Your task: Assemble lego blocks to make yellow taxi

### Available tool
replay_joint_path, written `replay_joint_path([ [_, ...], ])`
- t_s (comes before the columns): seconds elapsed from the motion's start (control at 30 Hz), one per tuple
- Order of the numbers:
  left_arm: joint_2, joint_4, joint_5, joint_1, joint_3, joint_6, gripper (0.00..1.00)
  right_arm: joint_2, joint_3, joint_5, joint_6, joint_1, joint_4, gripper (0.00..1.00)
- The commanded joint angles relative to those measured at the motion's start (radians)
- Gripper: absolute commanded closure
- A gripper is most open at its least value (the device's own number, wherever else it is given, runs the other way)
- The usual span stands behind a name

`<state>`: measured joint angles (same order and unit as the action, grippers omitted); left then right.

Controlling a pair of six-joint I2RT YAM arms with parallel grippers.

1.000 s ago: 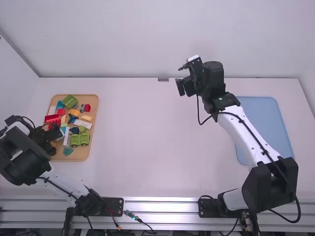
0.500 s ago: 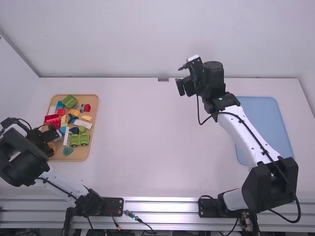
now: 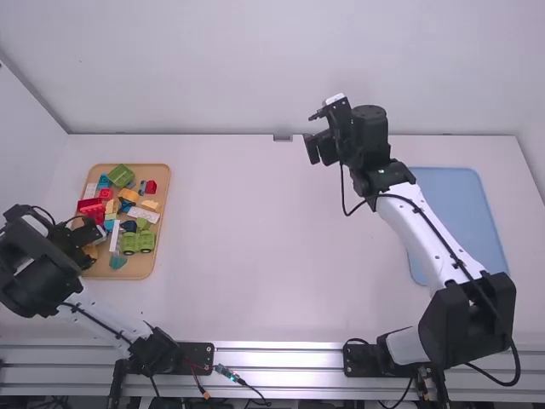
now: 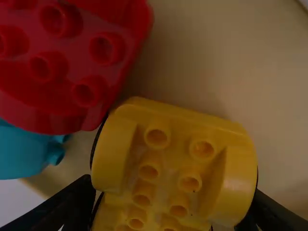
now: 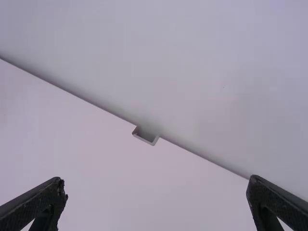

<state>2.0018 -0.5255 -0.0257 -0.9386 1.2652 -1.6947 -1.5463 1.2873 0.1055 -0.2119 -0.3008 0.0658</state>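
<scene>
Left gripper: at the tan tray, left of the frame in the high view; fingers part open around one yellow studded block, bottom centre in the left wrist view. Red studded block: upper left there, beside the yellow one. Right gripper: upper centre of the high view, fingers spread, nothing between.

At the high view's left, a yellow block with rounded ends and hollow studs is between the left gripper's open fingers near a red block; green blocks are lying in the tray.
</scene>
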Motion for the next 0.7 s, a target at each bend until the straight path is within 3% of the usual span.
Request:
replay_joint_path([
  [0.0,0.059,0.003,-0.005,0.002,-0.012,0.004,0.28,-0.001,0.028,0.002,0.005,-0.001,-0.003,0.01],
  [0.67,0.059,0.015,-0.101,0.029,-0.012,0.067,0.15,-0.001,0.028,0.002,0.005,-0.001,0.008,0.01],
])
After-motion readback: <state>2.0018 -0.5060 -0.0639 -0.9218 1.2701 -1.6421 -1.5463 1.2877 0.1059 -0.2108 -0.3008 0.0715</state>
